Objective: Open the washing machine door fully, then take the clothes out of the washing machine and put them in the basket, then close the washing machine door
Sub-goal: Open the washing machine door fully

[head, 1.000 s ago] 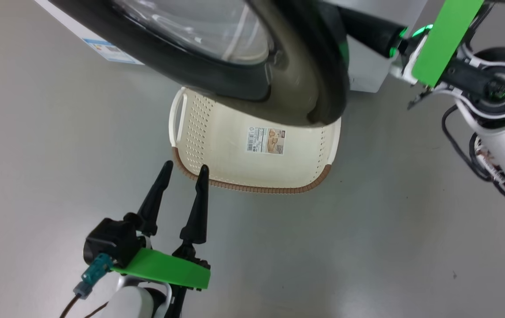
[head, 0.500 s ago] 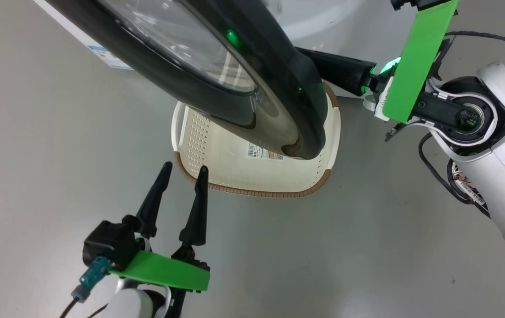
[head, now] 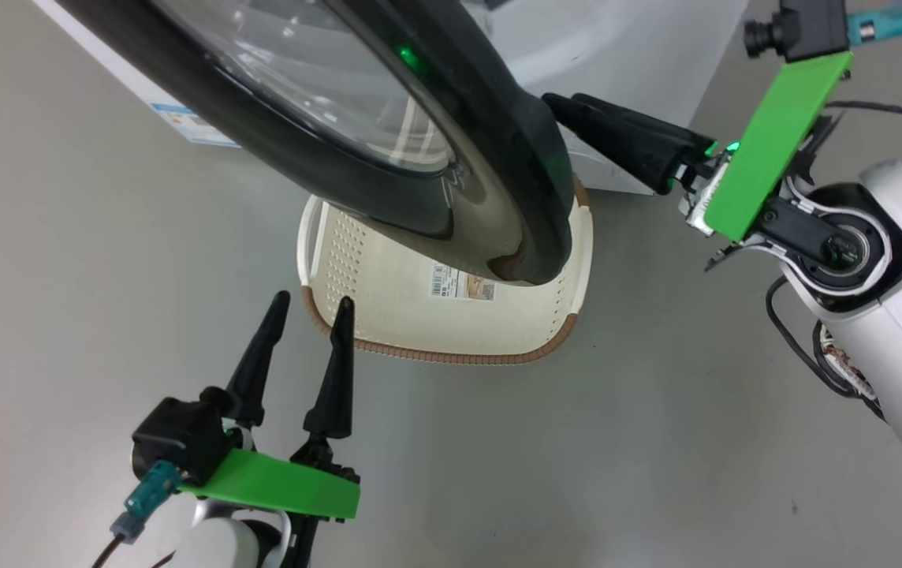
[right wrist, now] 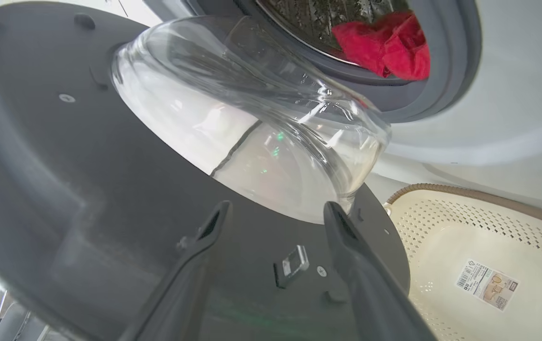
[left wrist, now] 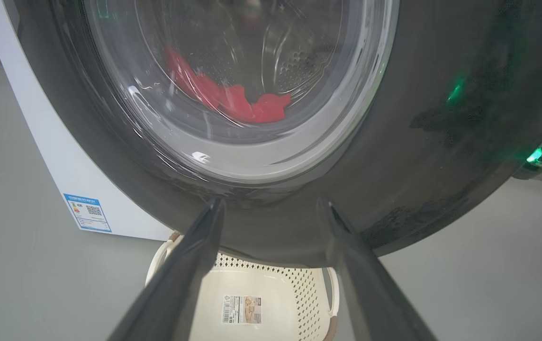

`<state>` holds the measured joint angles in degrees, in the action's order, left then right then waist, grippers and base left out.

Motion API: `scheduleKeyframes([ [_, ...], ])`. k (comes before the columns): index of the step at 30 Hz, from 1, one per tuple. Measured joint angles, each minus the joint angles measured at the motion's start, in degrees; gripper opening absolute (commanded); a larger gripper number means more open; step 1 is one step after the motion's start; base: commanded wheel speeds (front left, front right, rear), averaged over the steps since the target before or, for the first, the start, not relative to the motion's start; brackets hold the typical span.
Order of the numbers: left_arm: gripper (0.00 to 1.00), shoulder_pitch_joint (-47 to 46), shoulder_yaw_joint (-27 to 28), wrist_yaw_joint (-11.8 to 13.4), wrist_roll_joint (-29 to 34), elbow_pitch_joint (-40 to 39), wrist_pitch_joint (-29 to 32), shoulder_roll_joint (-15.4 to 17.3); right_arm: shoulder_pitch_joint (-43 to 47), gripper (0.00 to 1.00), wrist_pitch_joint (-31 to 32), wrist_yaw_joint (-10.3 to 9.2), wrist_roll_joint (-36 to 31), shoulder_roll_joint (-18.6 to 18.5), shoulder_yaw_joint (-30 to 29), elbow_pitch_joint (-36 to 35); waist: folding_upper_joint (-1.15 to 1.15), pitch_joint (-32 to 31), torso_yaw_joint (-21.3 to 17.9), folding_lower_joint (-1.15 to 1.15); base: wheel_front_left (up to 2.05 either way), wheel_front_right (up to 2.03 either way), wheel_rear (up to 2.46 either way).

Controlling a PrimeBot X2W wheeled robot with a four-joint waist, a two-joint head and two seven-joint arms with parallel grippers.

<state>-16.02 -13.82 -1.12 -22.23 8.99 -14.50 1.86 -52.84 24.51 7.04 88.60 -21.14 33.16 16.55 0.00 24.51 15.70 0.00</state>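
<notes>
door, seemingly low, over basket

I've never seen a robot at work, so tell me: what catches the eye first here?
The big round washing machine door, glossy black with a bulging glass window, stands open across the top of the head view. Behind it, bright red clothes lie inside the white washing machine. Right below the door, a cream basket with a brown rim sits on the grey floor.

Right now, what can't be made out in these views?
- Clothes: in the left wrist view they are warped by the washing machine door glass, so the garment count is unclear. In the right wrist view the rim of the washing machine's opening cuts them off.
- Basket: in the head view the door hides its far half.
- Basket label: the print is too small to read.
</notes>
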Motion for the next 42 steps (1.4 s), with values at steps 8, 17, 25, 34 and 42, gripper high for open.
scheduleKeyframes([
  [8,1.0,1.0,2.1,-0.9,0.6,1.0,0.0,0.0,6.3,1.0,-5.7,0.0,-0.1,-0.8,-1.0,0.6,0.0,-1.4,-2.0,0.0,0.0,0.0,0.0],
  [17,1.0,2.4,4.2,-1.4,1.6,1.5,0.0,0.0,15.5,1.0,-12.7,0.0,-0.5,-2.0,-1.3,0.6,0.0,-3.4,-4.5,0.0,0.0,0.0,0.0],
  [25,1.0,3.2,5.7,-1.9,2.7,2.2,0.0,0.0,23.5,1.0,-18.6,0.0,-0.5,-3.8,-1.5,0.3,0.0,-4.7,-6.1,0.0,0.0,0.0,0.0],
  [34,1.0,4.4,7.3,-2.0,3.2,2.6,0.0,0.0,29.5,1.0,-29.9,0.0,-5.4,-6.4,-0.9,0.4,0.0,-5.7,-7.8,0.0,0.0,0.0,0.0],
  [42,1.0,4.6,8.1,-2.4,3.6,3.2,0.0,0.0,29.8,1.0,-38.1,0.01,-15.8,-8.3,5.2,5.0,0.0,-6.2,-8.8,0.0,0.0,0.0,0.0],
])
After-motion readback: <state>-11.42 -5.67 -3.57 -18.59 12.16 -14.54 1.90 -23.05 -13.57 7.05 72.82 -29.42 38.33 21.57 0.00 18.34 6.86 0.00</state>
